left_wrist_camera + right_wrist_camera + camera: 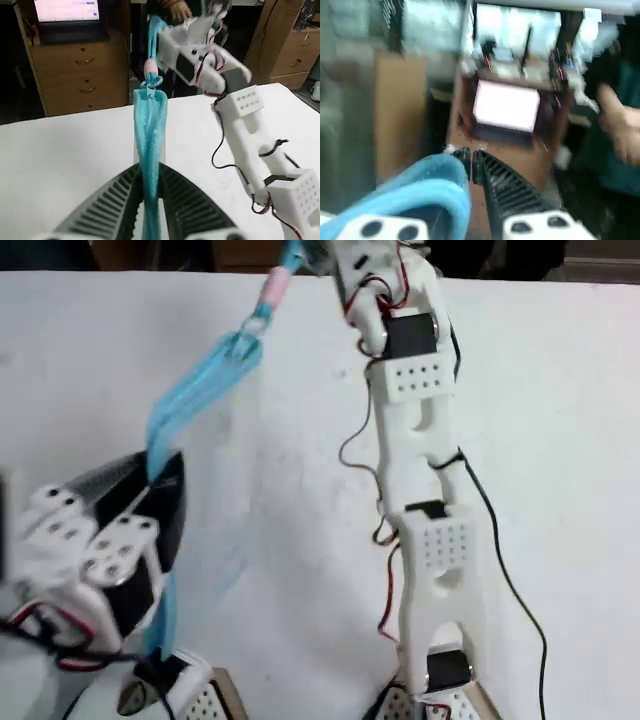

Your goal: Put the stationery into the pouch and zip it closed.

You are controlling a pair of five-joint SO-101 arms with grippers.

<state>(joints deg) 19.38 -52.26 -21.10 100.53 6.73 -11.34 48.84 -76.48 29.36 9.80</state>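
The left gripper (150,175), at 8 o'clock in the high view, is clamped on the pouch's (205,375) blue zip edge. From there the pouch is stretched above the table (560,390), its long axis running from 7 to 1 o'clock and its zip end pointing to 1 o'clock. A pink pull (273,285) sits at that end, with a blue strap (291,254) beyond it. At 12 o'clock the right gripper (471,156) has its jaws nearly together, pinching the strap
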